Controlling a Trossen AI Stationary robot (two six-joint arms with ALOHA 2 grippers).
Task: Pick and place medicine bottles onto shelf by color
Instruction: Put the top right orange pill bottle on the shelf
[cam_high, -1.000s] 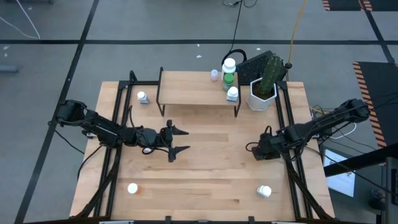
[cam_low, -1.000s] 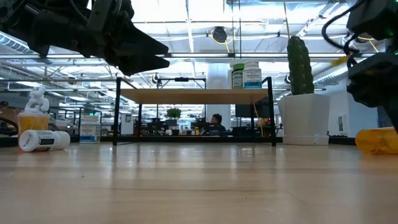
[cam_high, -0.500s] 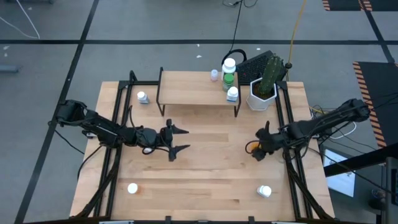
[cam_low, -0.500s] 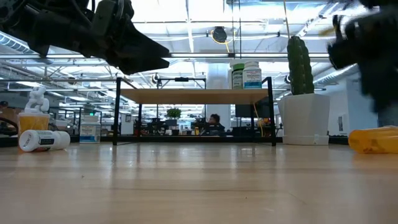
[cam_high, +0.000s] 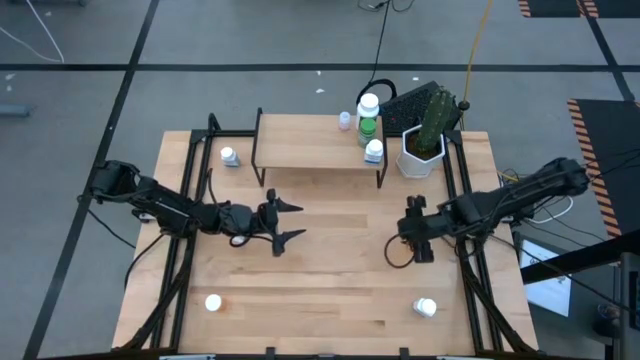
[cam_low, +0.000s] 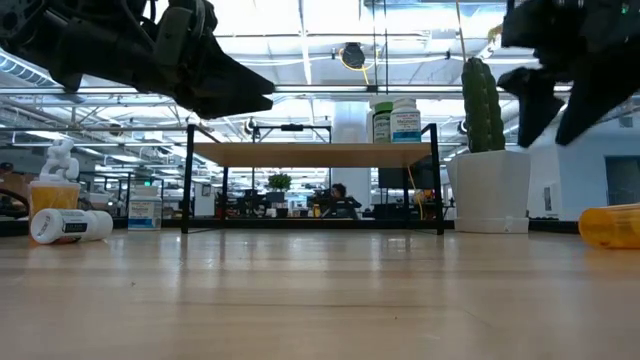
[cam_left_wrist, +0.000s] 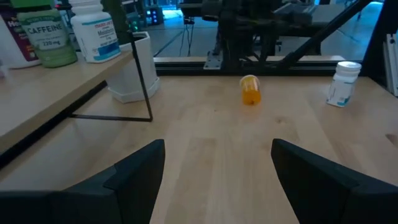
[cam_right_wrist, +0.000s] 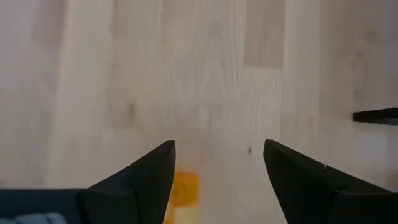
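Right gripper (cam_right_wrist: 217, 168), fingers spread, hovers above an orange bottle (cam_right_wrist: 180, 190) lying beside its left finger. Left gripper (cam_high: 290, 222) waits, spread.

From above, the orange bottle (cam_high: 397, 252) on the table is nearly all hidden under the right gripper (cam_high: 412, 231); only a sliver shows. The right wrist camera catches just its blurred end (cam_right_wrist: 181, 190), cut off at the picture's edge between the spread fingers. At table height it lies half out of view at the edge (cam_low: 610, 226). The labels on the three bottles at the shelf's (cam_high: 318, 142) end are too small to read from overhead. The small pale bottle (cam_high: 345, 121) on the shelf is too tiny to tell its colour. The left gripper (cam_low: 215, 85) is a dark silhouette at table height, its fingertips not distinguishable.
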